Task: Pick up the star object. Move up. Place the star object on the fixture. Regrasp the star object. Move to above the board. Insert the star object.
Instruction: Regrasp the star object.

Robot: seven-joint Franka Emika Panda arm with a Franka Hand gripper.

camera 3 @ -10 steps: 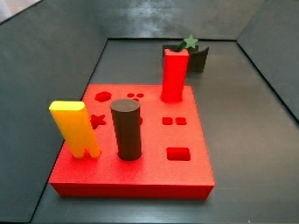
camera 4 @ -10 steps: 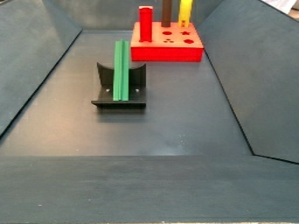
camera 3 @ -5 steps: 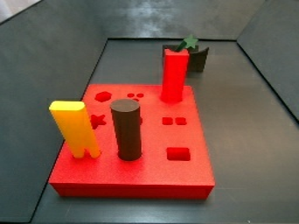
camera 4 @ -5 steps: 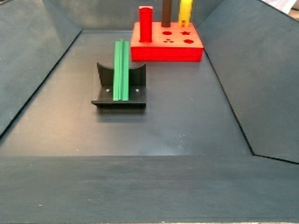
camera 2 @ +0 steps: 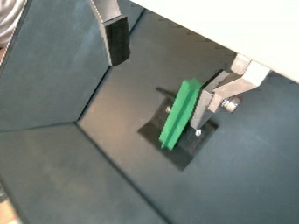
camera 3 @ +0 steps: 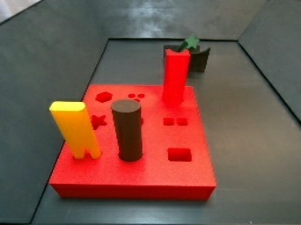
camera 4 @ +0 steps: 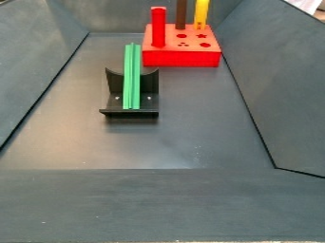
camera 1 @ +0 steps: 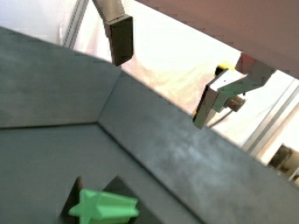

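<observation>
The star object (camera 4: 131,76), a long green ridged peg, lies along the top of the dark fixture (camera 4: 129,102) on the grey floor. In a side view only its tip (camera 3: 189,42) shows above the fixture (camera 3: 202,58), behind the red peg. The red board (camera 4: 181,55) stands beyond it. My gripper (camera 2: 160,74) shows only in the wrist views; it is open and empty, well above the star object (camera 2: 179,114). In a wrist view (camera 1: 163,70) the peg's star-shaped end (camera 1: 103,206) shows.
On the board (camera 3: 141,167) stand a red peg (camera 3: 174,75), a yellow notched peg (camera 3: 74,129) and a dark brown cylinder peg (camera 3: 127,130). Sloping grey walls (camera 4: 45,66) enclose the floor on all sides.
</observation>
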